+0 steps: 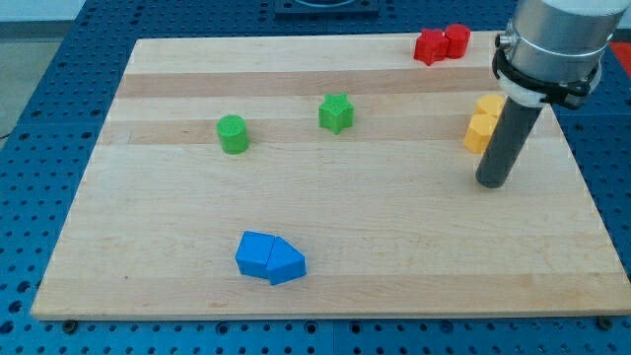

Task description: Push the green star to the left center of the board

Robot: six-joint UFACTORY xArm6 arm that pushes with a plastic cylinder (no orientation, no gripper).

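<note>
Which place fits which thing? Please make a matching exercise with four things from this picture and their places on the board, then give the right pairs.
Things:
1. green star
2. blue blocks
3. red blocks
4. my tip

Places:
A. near the view's bottom, left of centre
B. just below the yellow blocks
C. at the board's top edge
D. right of the green cylinder

Pairs: 1-D, 2-A, 3-C, 4-B

Pale wooden board point(325, 286), blue perforated table point(39, 118) beneath, even bright light
</note>
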